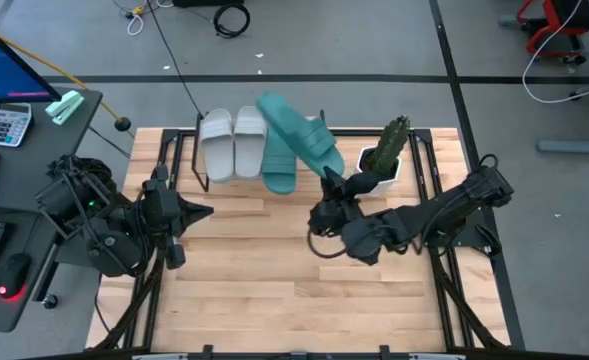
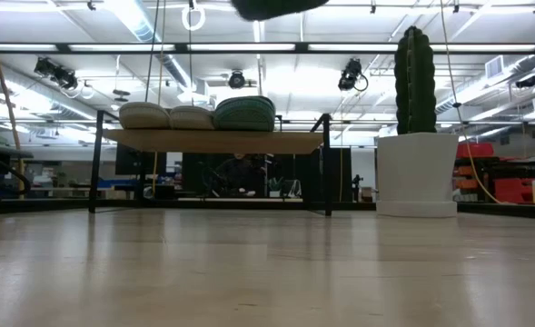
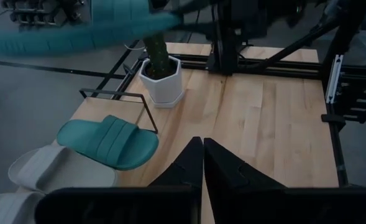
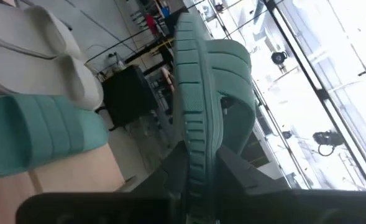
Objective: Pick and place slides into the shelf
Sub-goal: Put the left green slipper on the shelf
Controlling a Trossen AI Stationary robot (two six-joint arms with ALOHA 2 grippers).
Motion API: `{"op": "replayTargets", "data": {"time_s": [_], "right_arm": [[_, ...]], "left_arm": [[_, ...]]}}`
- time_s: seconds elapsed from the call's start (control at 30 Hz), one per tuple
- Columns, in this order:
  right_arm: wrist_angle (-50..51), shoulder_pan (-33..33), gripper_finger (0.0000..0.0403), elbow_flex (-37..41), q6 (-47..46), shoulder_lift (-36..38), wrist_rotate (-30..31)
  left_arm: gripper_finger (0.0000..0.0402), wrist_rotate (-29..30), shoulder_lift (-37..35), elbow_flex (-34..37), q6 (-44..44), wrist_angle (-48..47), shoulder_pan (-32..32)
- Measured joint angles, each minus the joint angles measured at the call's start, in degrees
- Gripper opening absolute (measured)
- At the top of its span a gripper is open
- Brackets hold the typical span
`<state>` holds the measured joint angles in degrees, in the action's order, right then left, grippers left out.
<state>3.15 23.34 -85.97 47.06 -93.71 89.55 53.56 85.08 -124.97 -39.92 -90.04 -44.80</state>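
Note:
The shelf, a low rack with a wooden top, stands at the table's far edge; it also shows in the low view. Two pale slides and one teal slide lie side by side on its top, soles down. My right gripper is shut on the second teal slide, raised over the shelf's right part. My left gripper is shut and holds nothing, hovering near the shelf's left front. In the left wrist view the resting teal slide lies ahead of the shut fingers. My right gripper pinches the teal slide's sole edge between its two fingers, at the end nearest the strap. The fingers come from the table's near right, slanting upward. The slide is lifted clear and tilted, its free end reaching far-left above the shelf.
A cactus in a white pot stands at the shelf's right end, close to the right gripper, and shows in the low view. The wooden tabletop spreads out nearer than the shelf. A desk with a calculator lies off the table's left.

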Motion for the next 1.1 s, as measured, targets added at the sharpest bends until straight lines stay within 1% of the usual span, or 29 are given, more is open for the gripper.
{"op": "replayTargets", "data": {"time_s": [0.1,0.2,0.33,0.57,0.7,0.9,1.0,1.1], "right_arm": [[0.13,-0.73,0.0051,0.04,-2.74,-1.33,0.03],[0.15,-1.7,0.0051,0.04,-5.11,-1.81,0.36],[0.62,-2.92,0.005,0.04,-6.17,-1.82,0.56],[2.27,-5.72,0.005,0.04,-7.73,-1.35,0.43],[3.29,-7.25,0.005,0.04,-8.45,-1.33,0.45],[6.53,-8.71,0.0048,0.04,-8.27,-1.31,0.37],[10.22,-8.98,0.0048,0.04,-11.16,-1.31,0.37],[16.25,-9.1,0.0048,0.04,-16.67,-1.31,0.35]], "left_arm": [[0.0022,0.0,0.02,0.0,0.01,0.0,0.0],[0.0013,0.0,0.02,0.15,-0.09,0.03,-0.03],[0.0004,-0.28,0.07,1.47,-1.35,0.03,-0.08],[0.0025,-0.48,0.04,5.49,-1.8,-0.02,-0.07],[0.0021,-0.48,0.05,7.39,-3.02,-0.03,-0.07],[0.0004,-0.46,0.07,8.2,-3.42,0.11,-0.07],[0.0009,-0.38,0.04,8.2,-4.25,0.11,-0.04],[0.0019,0.32,0.04,8.2,-4.64,0.15,-0.04]]}}
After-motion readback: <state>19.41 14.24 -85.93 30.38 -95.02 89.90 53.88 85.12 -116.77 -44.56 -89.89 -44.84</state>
